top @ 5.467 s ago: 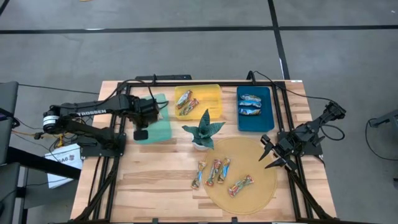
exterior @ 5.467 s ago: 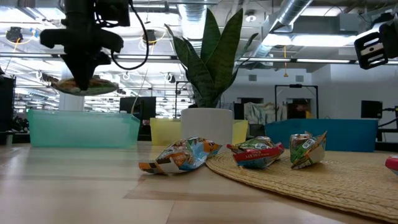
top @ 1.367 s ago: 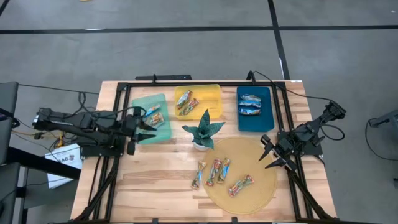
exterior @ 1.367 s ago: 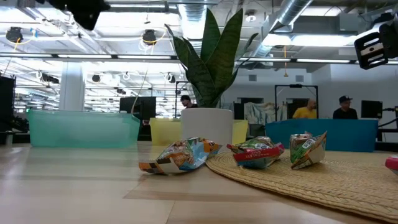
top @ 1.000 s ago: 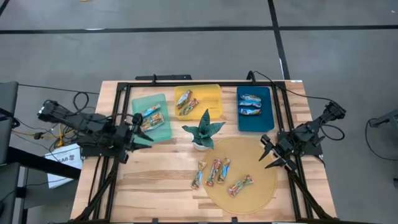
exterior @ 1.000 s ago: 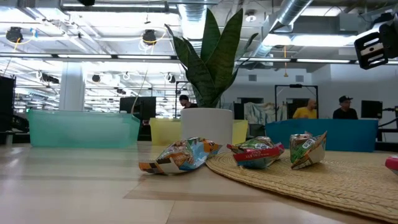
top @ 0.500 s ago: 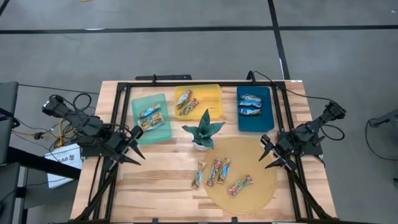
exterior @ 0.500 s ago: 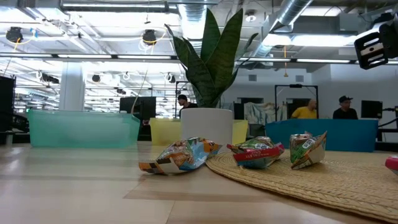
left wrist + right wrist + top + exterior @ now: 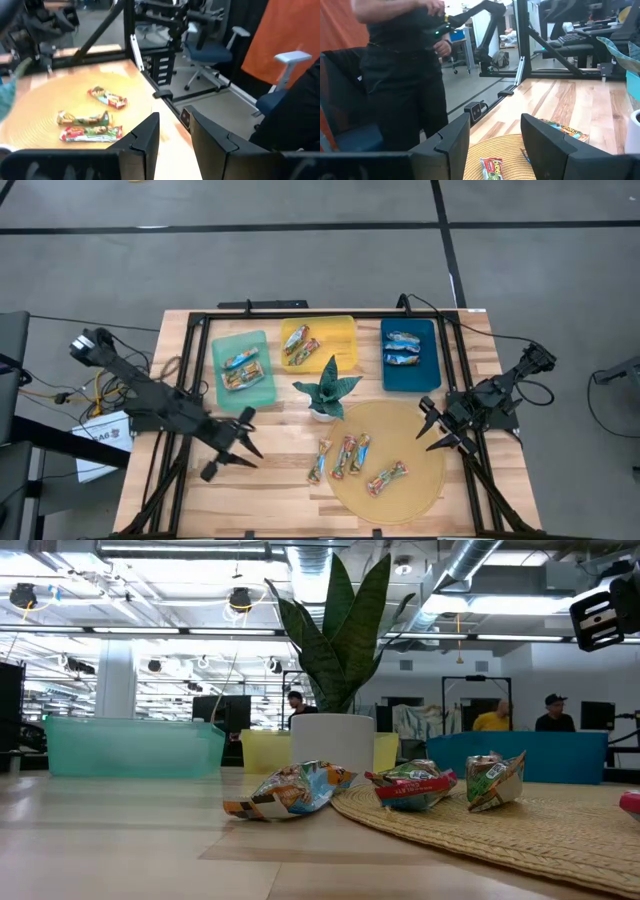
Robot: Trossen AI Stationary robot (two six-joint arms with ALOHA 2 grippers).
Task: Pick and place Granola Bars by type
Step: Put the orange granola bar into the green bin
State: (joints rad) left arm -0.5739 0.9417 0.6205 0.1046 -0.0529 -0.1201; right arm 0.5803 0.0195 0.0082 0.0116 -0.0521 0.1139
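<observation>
Hovering over bare wood, the left gripper (image 9: 232, 446) spreads empty fingers; the right gripper (image 9: 436, 430) waits parted beside the woven mat (image 9: 420, 418); four Granola Bars (image 9: 356, 460) lie there.

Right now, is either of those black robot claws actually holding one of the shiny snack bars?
No. The left gripper hangs empty over bare wood, fingers apart; the right gripper waits open by the round woven mat. Nothing is held.

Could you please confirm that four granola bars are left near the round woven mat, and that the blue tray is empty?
Not quite: the high view shows the blue tray already holding blue-wrapped granola bars. Four granola bars do remain near the woven mat.
</observation>
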